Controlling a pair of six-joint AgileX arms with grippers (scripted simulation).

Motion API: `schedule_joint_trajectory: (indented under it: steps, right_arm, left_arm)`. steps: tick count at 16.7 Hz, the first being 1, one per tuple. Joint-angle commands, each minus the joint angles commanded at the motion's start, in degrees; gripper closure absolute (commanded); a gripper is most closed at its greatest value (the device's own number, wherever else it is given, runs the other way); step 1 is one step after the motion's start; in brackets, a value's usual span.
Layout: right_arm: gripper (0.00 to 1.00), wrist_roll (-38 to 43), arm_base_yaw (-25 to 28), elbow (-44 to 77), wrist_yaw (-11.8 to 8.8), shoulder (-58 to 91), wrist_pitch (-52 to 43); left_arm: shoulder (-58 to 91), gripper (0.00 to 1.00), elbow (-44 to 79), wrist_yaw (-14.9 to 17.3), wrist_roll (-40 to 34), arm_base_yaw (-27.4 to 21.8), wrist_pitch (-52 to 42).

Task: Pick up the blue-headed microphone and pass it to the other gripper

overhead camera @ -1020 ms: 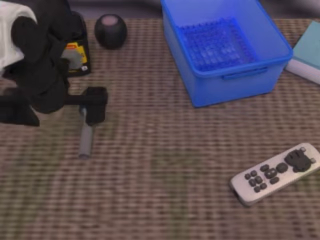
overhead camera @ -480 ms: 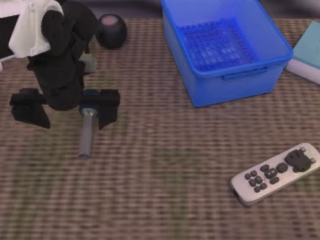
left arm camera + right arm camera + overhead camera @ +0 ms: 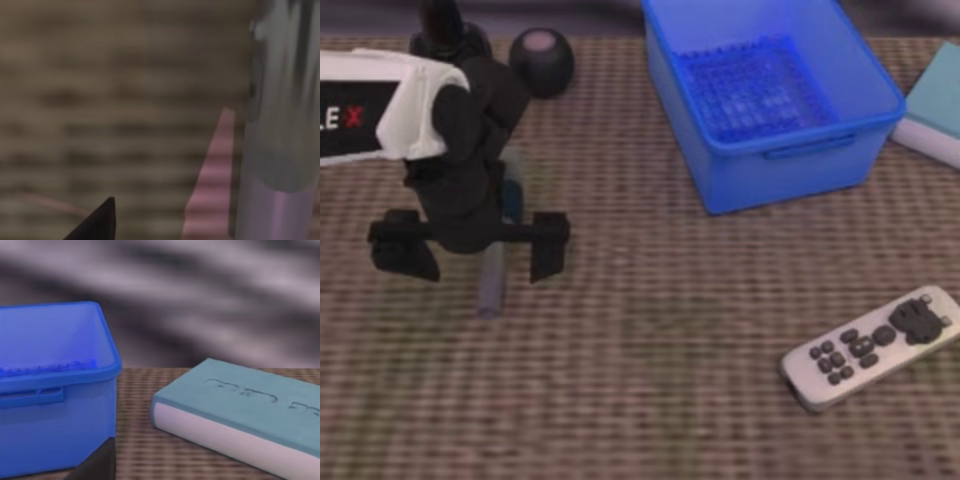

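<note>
Your left gripper [image 3: 470, 248] sits over the microphone, with its jaws wide open.

Look at the left side first: the two black fingers [image 3: 548, 246] are spread far apart and hold nothing. The blue-headed microphone [image 3: 492, 285] lies flat on the table [image 3: 650, 330] between the jaws, and only its grey handle pokes out below them. The left wrist view shows that handle close up. A dark round ball [image 3: 541, 61] sits behind the jaws. Further right are the blue bin [image 3: 770, 100], the remote [image 3: 870, 347] and a teal book [image 3: 935, 105]. You cannot see your right gripper from above.
</note>
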Motion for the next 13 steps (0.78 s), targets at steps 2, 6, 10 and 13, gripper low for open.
schedule_joint_trajectory:
  steps: [2, 6, 10, 13]
  right_arm:
    - [0.0, 0.0, 0.0, 0.0, 0.0, 0.0, 0.0]
    - [0.0, 0.0, 0.0, 0.0, 0.0, 0.0, 0.0]
    - [0.0, 0.0, 0.0, 0.0, 0.0, 0.0, 0.0]
    - [0.0, 0.0, 0.0, 0.0, 0.0, 0.0, 0.0]
  left_arm:
    - [2.5, 0.0, -2.33, 0.03, 0.26, 0.22, 4.97]
    - [4.48, 0.0, -3.98, 0.06, 0.43, 0.37, 8.16]
    - [4.48, 0.15, -3.98, 0.06, 0.43, 0.37, 8.16]
    - [4.48, 0.38, -3.98, 0.06, 0.43, 0.37, 8.16]
